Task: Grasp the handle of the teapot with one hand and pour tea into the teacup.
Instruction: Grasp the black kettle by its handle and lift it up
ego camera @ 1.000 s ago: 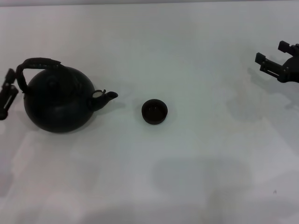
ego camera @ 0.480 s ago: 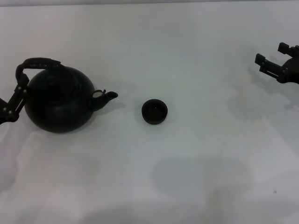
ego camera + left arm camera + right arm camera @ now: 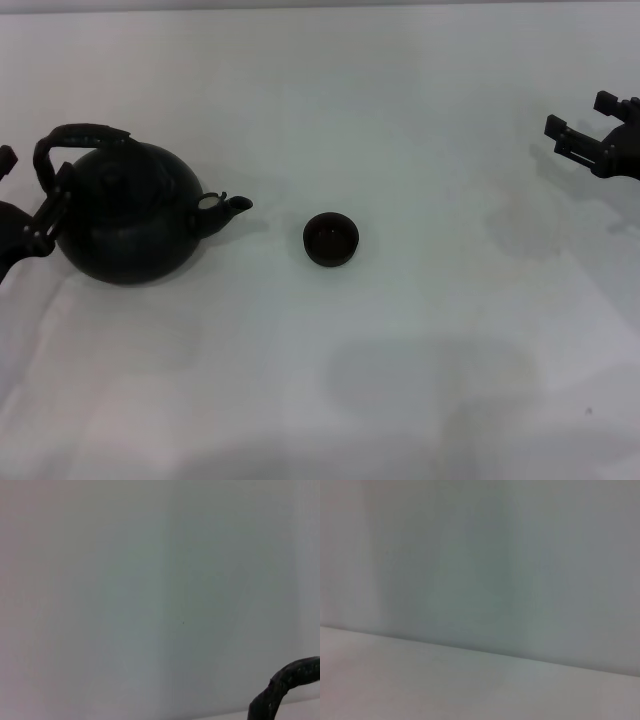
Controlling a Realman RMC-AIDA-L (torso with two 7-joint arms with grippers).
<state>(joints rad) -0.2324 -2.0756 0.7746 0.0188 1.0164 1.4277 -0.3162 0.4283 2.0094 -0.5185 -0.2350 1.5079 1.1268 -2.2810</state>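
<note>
Left hand [image 3: 30, 205] beside round matte-black teapot [image 3: 128, 225], arched handle [image 3: 75, 137]

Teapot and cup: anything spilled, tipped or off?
Nothing stands out. The teapot sits upright, spout toward the upright teacup, with no spill visible. The left gripper is at the handle; the right gripper is at the far right.

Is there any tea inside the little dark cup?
The small round dark brown-black teacup stands open on the white table, right of the black teapot's spout. Its inside looks dark all over; whether any liquid is in it cannot be told.
</note>
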